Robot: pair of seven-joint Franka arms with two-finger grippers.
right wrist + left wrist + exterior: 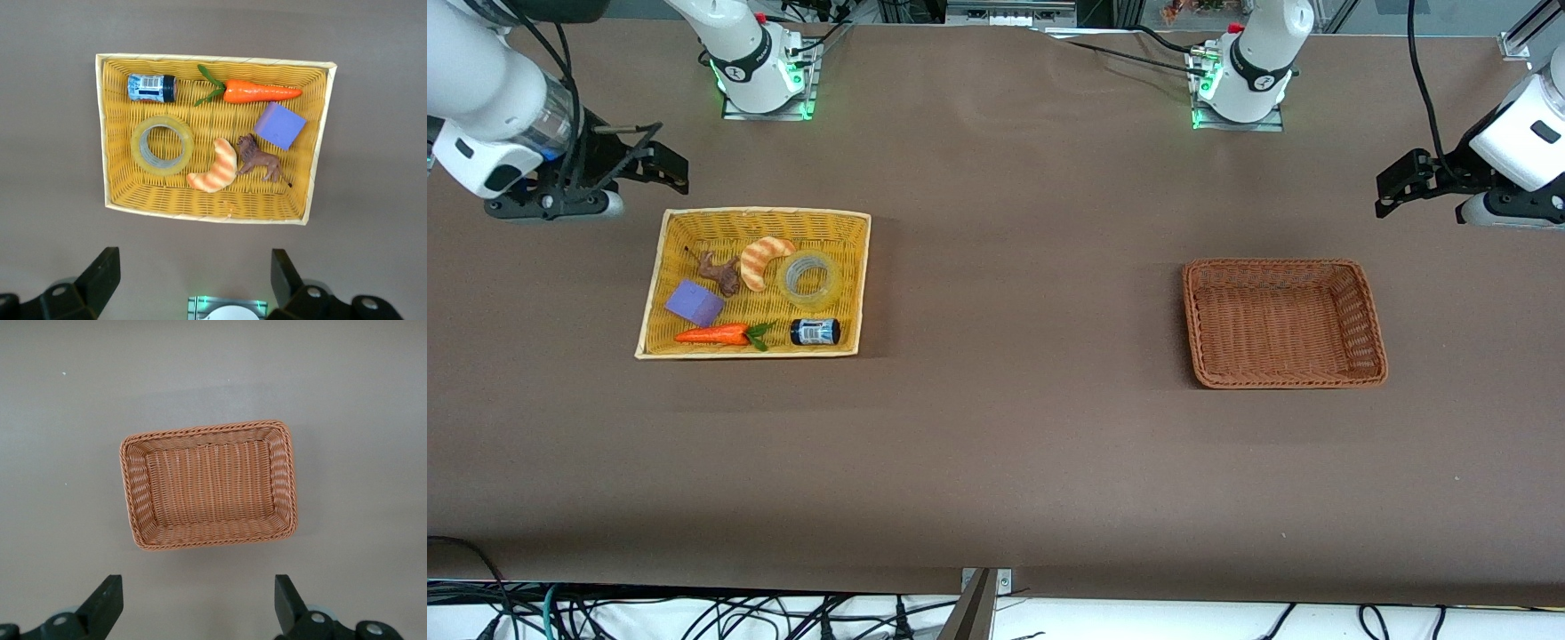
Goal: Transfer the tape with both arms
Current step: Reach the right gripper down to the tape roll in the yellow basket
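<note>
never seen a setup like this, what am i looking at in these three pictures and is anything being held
These are two white robot arms at a brown table. One picture looks down from a high camera facing them; the other two come from cameras on each arm's wrist.

The right end effector hangs over the table by the yellow basket; its wrist view shows that basket below. In it lie the tape, a croissant, a small dark jar, a carrot, a purple block and a toy lion.

The left end effector hangs over the table near the brown basket, which has nothing in it.

Both end effectors are open. Nothing is held.
</note>
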